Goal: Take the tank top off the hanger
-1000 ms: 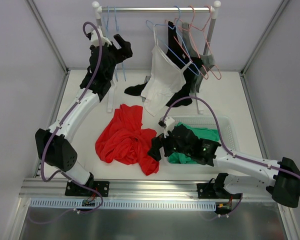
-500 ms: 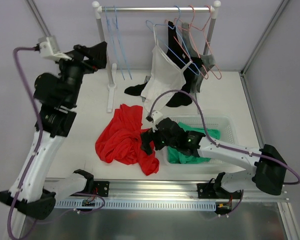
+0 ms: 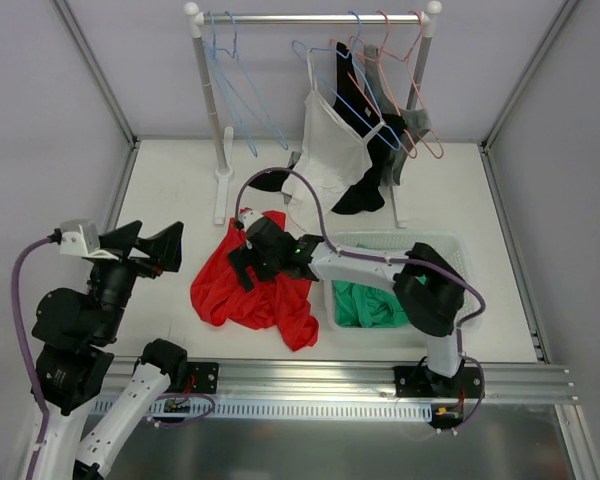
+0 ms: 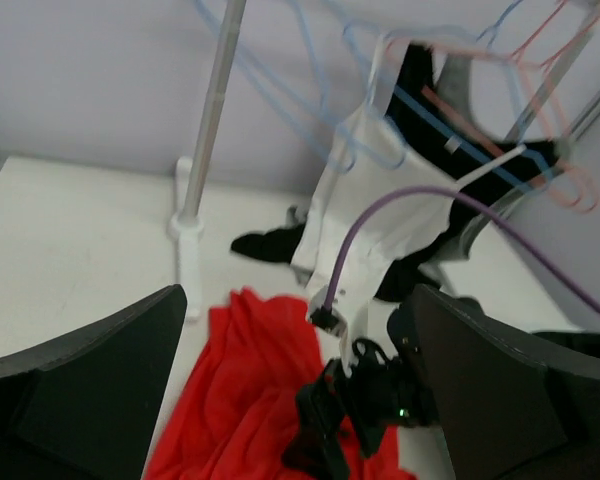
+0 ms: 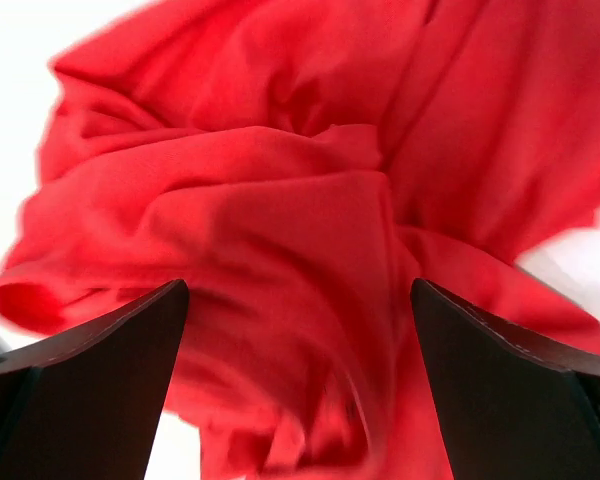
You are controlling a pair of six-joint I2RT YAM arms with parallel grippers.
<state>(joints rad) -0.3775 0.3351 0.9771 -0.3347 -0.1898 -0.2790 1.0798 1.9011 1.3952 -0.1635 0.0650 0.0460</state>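
Observation:
A white tank top (image 3: 330,155) hangs on a blue hanger (image 3: 352,95) from the rail (image 3: 310,18); the left wrist view shows the white tank top (image 4: 380,190) too. A red tank top (image 3: 235,290) lies crumpled on the table, off any hanger. My right gripper (image 3: 242,265) hovers open just above it, and red cloth (image 5: 280,180) fills the view between the right gripper's (image 5: 298,300) jaws. My left gripper (image 3: 148,245) is open and empty, raised at the near left, far from the rack. The left gripper (image 4: 298,330) looks toward the red tank top (image 4: 230,400).
Two empty blue hangers (image 3: 245,90) hang slanted at the rail's left end by the rack pole (image 3: 218,130). Black garments and pink hangers (image 3: 405,90) crowd the right end. A white basket (image 3: 450,245) holding a green garment (image 3: 370,305) stands right of the red tank top.
My left arm has swung back from the rack to the near left, its gripper opening fully. My right gripper has moved left from the basket onto the red tank top. The empty hangers now slant.

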